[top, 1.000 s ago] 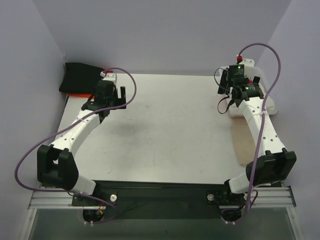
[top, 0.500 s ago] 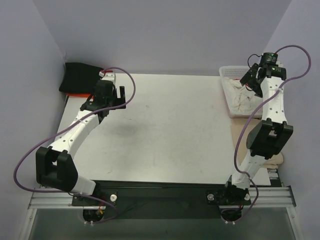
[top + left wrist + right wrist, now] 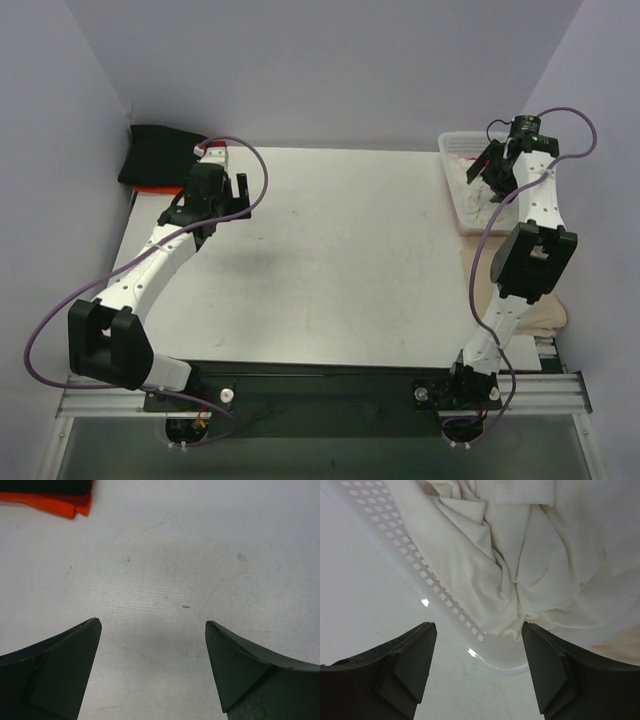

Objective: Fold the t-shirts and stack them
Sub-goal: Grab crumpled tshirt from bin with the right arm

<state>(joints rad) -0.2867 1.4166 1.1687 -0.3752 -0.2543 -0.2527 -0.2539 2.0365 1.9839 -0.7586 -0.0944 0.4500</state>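
Just beyond the right claw (image 3: 478, 626), wide and empty, the cream shirt (image 3: 530, 555) lies crumpled in the basket (image 3: 420, 575); left claw (image 3: 152, 625) wide too.

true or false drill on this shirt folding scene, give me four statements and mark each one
1. The cream shirt lies crumpled in the basket. True.
2. The right gripper is shut on the cream shirt. False: it is open and holds nothing, above the basket's near rim.
3. The left gripper is open over bare table. True.
4. The black shirt lies spread out in the middle of the table. False: it sits folded at the far left corner, on top of the orange shirt.
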